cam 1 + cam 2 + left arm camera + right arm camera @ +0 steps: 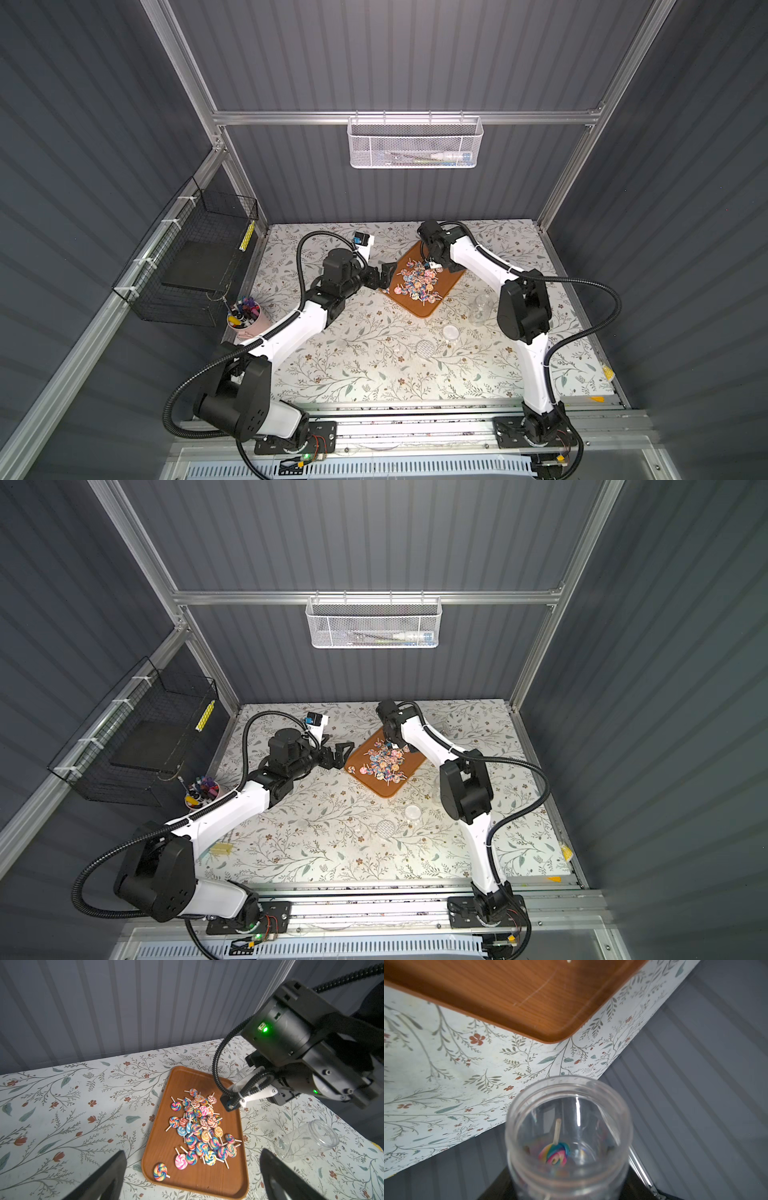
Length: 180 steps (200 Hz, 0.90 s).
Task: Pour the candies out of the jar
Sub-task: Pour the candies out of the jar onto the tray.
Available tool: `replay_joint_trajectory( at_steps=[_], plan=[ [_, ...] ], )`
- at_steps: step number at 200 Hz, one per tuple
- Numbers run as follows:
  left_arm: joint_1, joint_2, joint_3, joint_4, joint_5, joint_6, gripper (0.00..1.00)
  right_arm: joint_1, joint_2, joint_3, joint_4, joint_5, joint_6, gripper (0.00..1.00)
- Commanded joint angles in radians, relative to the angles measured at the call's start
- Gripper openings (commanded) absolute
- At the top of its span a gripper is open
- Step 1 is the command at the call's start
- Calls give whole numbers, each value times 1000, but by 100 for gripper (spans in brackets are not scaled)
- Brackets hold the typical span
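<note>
Right gripper (568,1194) clamped on jar (569,1109) near tray (529,991) corner; left gripper (383,275) spread wide, empty, just beside tray. Table (374,365) holds tray, candies (199,1130) heaped on it. Spare jar (307,1140) lies sideways on table, empty. One candy (554,1154) sits inside held jar.

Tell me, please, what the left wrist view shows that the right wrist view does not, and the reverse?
Only the left wrist view: the candies heaped on the wooden tray, a clear second jar lying on its side on the floral table, the right arm, and the open left end effector.
Only the right wrist view: the jar close up, mouth toward the camera, with one lollipop inside.
Both: the wooden tray and the floral table.
</note>
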Motion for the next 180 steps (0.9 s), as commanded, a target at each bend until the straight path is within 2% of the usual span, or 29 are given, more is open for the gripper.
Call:
replay_joint_trajectory(
  at_steps=[1, 33, 68, 115, 151, 166, 180],
  plan=[
    [7, -16, -13, 11, 1, 3, 100, -10, -23, -11, -41, 26, -42, 41],
    [8, -27, -12, 6, -3, 7, 100, -10, -39, -30, 19, 22, -113, 41],
    [9, -42, -21, 8, -19, 15, 100, 4, 28, 31, -30, -2, -75, 41],
    [9, -27, -20, 17, -9, 7, 100, -15, -43, -31, 6, -10, -75, 41],
    [10, -27, -23, 14, -11, 5, 100, -39, -66, 16, 76, -121, 85, 38],
    [10, -26, -20, 12, -12, 5, 100, -63, -128, -29, 165, -244, 196, 38],
    [10, -21, -18, 8, -10, 3, 100, -85, -219, -135, 267, -378, 300, 38]
  ],
)
